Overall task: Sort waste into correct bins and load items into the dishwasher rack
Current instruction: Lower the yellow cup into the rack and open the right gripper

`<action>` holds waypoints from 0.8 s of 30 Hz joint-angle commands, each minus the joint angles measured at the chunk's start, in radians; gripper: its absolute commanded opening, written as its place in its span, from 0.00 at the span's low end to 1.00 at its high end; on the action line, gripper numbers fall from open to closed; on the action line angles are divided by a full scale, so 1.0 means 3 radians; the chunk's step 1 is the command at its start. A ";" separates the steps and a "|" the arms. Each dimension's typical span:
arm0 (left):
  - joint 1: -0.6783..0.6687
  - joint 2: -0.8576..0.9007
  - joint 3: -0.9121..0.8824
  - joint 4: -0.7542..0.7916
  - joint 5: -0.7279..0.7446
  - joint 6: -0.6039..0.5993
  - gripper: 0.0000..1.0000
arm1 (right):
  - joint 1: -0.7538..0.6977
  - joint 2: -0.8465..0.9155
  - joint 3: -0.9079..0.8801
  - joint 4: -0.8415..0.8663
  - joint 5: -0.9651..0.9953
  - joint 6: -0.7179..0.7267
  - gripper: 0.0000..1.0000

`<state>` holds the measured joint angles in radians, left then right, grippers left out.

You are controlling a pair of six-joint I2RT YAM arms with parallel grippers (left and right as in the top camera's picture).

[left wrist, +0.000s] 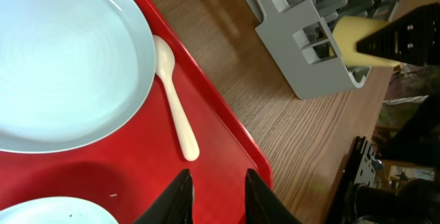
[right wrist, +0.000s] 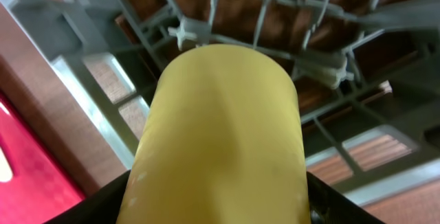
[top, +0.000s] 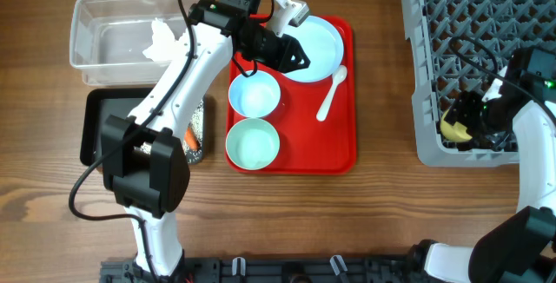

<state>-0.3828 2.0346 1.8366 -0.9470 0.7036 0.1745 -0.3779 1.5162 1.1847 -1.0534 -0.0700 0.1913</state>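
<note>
My left gripper [left wrist: 218, 195] hovers open over the red tray [left wrist: 227, 148], nothing between its fingers. Just ahead of it lie the white spoon [left wrist: 175, 107] and the light blue plate [left wrist: 62, 59]. From overhead, this gripper [top: 300, 59] is at the plate's [top: 320, 49] left edge, above two bowls [top: 254, 95] [top: 253, 142]. My right gripper [right wrist: 220, 207] is shut on the yellow cup [right wrist: 223, 128], held over the grey dishwasher rack [top: 469, 57] at its front left corner [top: 453, 128]. White tissue [top: 161, 40] lies in the clear tub [top: 104, 49].
A black tray [top: 95, 127] sits below the clear tub, partly hidden by my left arm. A carrot [top: 190, 137] and a crinkly wrapper [top: 202, 122] lie in it. Bare wood separates the red tray from the rack.
</note>
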 commanded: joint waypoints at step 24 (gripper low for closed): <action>-0.0005 0.0025 -0.0013 -0.0029 0.0003 0.0005 0.31 | -0.0010 0.0006 0.0195 0.0011 -0.0323 0.0081 0.86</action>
<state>-0.3828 2.0346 1.8366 -0.9539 0.7036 0.1745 -0.3786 1.5169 1.2087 -1.0519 -0.1566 0.2123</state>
